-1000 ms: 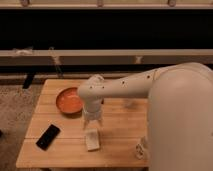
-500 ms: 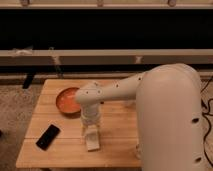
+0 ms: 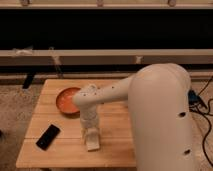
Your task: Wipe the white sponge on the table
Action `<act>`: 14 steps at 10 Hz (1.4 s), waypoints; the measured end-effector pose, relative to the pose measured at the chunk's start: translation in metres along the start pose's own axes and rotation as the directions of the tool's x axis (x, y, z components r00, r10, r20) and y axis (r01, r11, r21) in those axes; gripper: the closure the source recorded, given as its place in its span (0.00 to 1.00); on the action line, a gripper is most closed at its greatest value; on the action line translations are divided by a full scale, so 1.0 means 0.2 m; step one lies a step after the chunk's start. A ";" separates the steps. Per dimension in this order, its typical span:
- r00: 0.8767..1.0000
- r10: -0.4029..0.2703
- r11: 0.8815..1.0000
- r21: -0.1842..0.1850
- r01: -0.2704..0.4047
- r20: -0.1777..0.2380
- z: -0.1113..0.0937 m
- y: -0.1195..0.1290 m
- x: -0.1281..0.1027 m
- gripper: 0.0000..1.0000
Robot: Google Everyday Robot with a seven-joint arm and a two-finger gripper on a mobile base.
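The white sponge (image 3: 93, 143) lies on the light-wood table (image 3: 60, 152), near the middle of its front half. My gripper (image 3: 90, 131) hangs straight down from the white arm, right over the sponge's far end, and seems to touch it. The arm's bulky white body covers the right part of the table.
An orange bowl (image 3: 66, 100) sits at the back of the table, just left of the arm's wrist. A black phone (image 3: 48, 136) lies at the front left. Black cables (image 3: 202, 102) trail on the floor to the right. A dark wall with a pale rail runs behind.
The gripper has come down onto the sponge's far end. The arm's large body has swung further in and now hides the table's right side.
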 end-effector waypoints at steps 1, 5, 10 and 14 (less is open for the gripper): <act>1.000 -0.002 1.000 0.007 0.002 -0.006 0.01 0.00 0.00 0.56; 0.999 0.016 0.999 0.049 -0.014 -0.031 0.04 -0.01 0.00 0.95; 0.999 0.022 0.998 0.056 -0.020 -0.031 0.04 -0.03 0.00 1.00; 0.988 0.147 0.988 0.049 -0.149 0.042 -0.08 -0.23 -0.10 1.00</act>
